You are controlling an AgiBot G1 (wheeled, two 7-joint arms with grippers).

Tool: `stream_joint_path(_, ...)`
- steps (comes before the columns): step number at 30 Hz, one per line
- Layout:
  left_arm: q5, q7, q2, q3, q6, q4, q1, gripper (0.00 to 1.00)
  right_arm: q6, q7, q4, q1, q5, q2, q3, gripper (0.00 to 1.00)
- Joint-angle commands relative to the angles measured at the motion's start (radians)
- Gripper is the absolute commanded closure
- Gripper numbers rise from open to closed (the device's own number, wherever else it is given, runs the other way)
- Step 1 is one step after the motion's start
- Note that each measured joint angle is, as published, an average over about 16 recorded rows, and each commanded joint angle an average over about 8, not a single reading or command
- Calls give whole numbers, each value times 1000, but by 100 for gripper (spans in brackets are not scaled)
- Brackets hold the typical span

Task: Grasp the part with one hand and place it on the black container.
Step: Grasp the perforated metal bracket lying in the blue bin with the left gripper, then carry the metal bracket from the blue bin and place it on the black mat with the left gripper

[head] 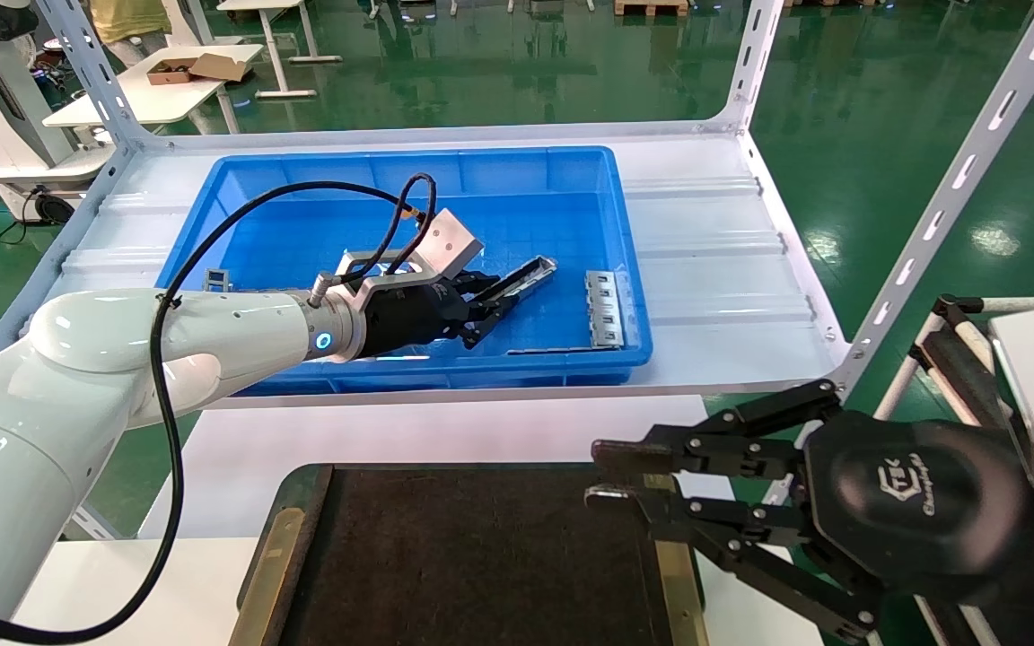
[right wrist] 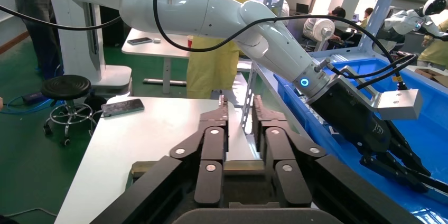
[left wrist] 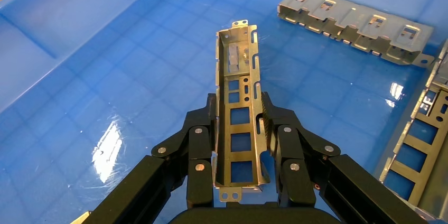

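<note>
Inside the blue bin [head: 239, 193] on the shelf, seen from the head camera, the left gripper [head: 481, 314] has its fingers clamped on the part [head: 524, 276], which points away to the right above the bin floor. The ladder-like strip [head: 605, 308] lies to its right, near the bin's right wall. The black container [head: 472, 556] sits nearer, below the shelf, with nothing on it. The right gripper [head: 607, 480] hangs over the container's right rail, fingers close together with a narrow gap and nothing between them. The carry must clear the bin's near wall; a low lift could knock the part against it.

In the left wrist view, the part [left wrist: 239, 123] sits between the two fingers [left wrist: 201, 150], gripped near one end, so most of its length overhangs. My guess is it could pivot or slip if swung fast. The strip [left wrist: 359, 26] lies well apart; another perforated piece [left wrist: 417, 150] rests at the bin's side.

The right wrist view shows the right gripper [right wrist: 243, 123] idle, and the left gripper [right wrist: 401, 163] down in the bin.
</note>
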Motion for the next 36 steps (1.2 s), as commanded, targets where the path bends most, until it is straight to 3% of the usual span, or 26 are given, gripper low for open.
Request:
stream_joint_path(1, -6, -5, 0, 10, -5, -2, 0, 100, 0, 0, 0, 0, 0, 0, 0, 100)
stream_joint_path(12, -51, -28, -4, 47, -14, -5, -9, 100, 0, 0, 0, 0, 1, 0, -1, 100)
stream_joint_path(17, -94, -35, -20, 40, 35, -5, -45, 100, 1, -1, 0, 0, 1, 1, -1, 100)
stream_joint_path(20, -125, -28, -45, 26, 120, -9, -67, 100, 1, -1, 0, 0, 1, 1, -1, 100)
stream_joint_path(29, -246, 58, -183, -30, 550, -53, -86, 100, 1, -1, 0, 0, 1, 1, -2, 100)
stream_joint_path(36, -284, 78, -257, -43, 728, -90, -70, 100, 1, -1, 0, 1, 2, 1, -2, 100)
